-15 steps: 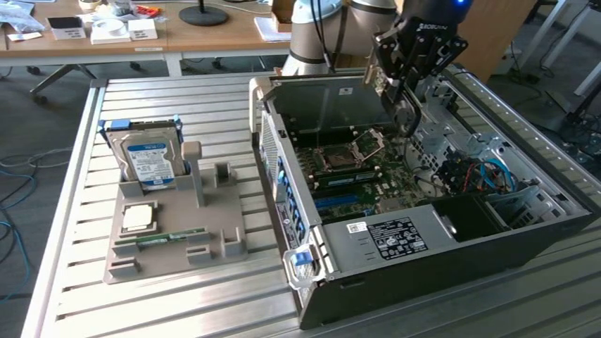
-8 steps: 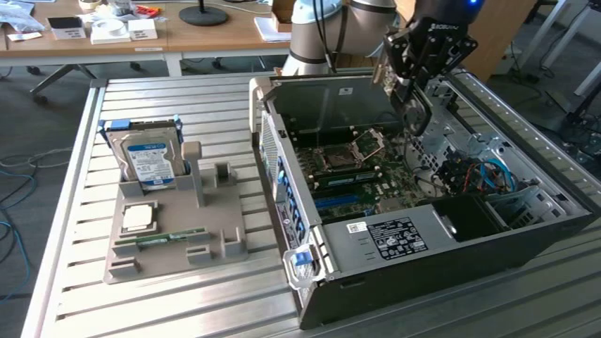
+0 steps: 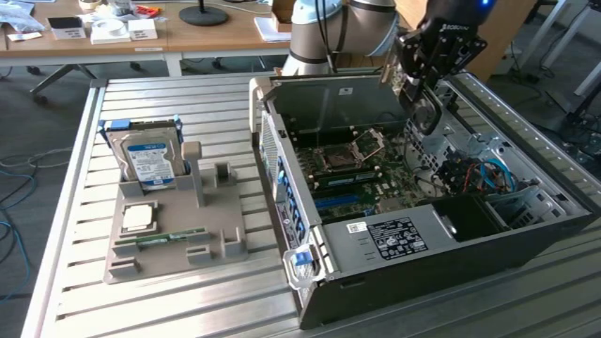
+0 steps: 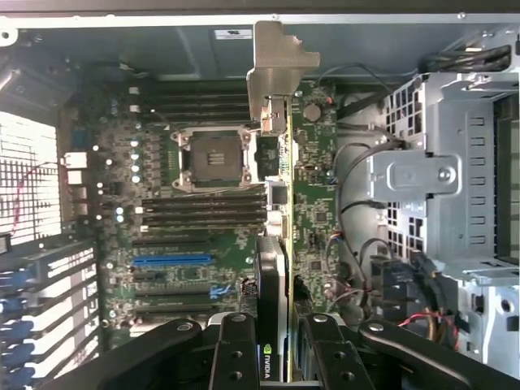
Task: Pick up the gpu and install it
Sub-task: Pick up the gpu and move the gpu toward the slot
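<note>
gripper: part-closed, clamped on both faces of the gpu
gpu: held in mid-air on edge, above the open pc case, over the motherboard, not seated
orientation: silver bracket at the end away from the fingers; black fan face on the cpu socket side
elsewhere: hard drive upright in grey holder, exterior view's left of the case, well apart
</note>
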